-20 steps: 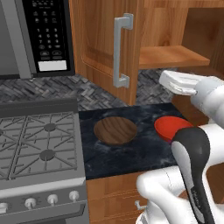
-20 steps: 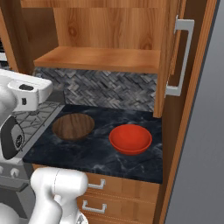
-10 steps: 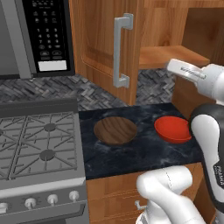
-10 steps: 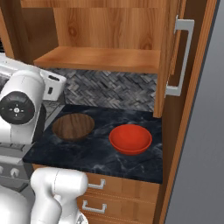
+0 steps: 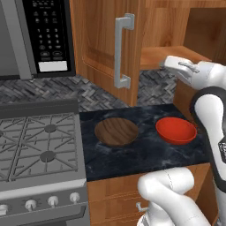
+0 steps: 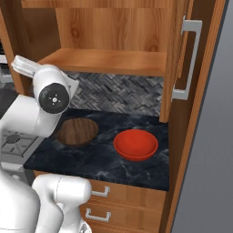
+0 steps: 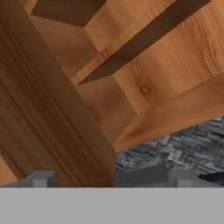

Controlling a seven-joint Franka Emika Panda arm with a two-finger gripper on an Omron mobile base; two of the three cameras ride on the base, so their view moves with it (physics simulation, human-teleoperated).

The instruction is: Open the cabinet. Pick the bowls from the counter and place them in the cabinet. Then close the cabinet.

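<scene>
Wall cabinet [image 6: 109, 61] with both doors swung open and its wooden shelf bare; the wood-grain bowl [image 5: 116, 131] and the red bowl [image 5: 176, 129] sit apart on the dark marbled counter [image 6: 100, 159], below the shelf. The gripper [image 7: 109, 178] hangs up at shelf height beside the left door [image 5: 103, 44], jaws spread wide and empty, with the door's edge between the two fingertips in the hand view. Likely hazards: the descent to a bowl may clip that door or the shelf lip, and a shallow smooth rim may slip from a wide pinch.
</scene>
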